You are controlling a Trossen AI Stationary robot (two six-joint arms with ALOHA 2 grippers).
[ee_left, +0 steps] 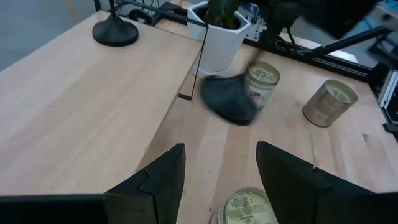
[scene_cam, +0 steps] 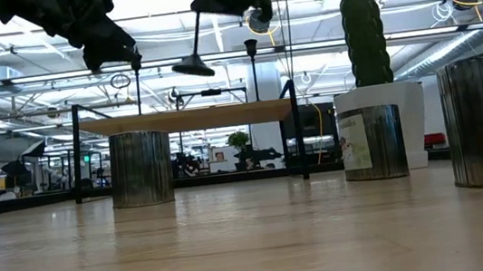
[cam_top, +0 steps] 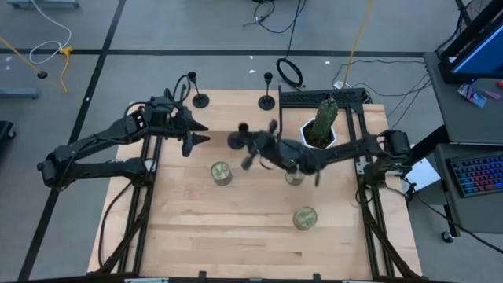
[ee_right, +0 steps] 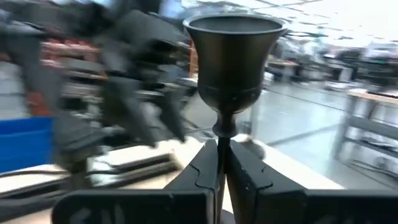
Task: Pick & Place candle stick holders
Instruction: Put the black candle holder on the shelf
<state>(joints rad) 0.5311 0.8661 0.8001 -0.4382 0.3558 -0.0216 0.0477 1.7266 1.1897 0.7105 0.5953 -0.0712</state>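
We see the right gripper reaching left past the cactus pot, clenching a candle stick holder tilted, base leftward; left gripper spread, empty.

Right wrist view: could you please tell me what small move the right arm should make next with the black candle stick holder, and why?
Probably carry it over the raised wooden shelf before lowering it. The right gripper is shut on the stem of the black candle stick holder, whose round base hangs tilted above the wooden table; the left gripper is open nearby.
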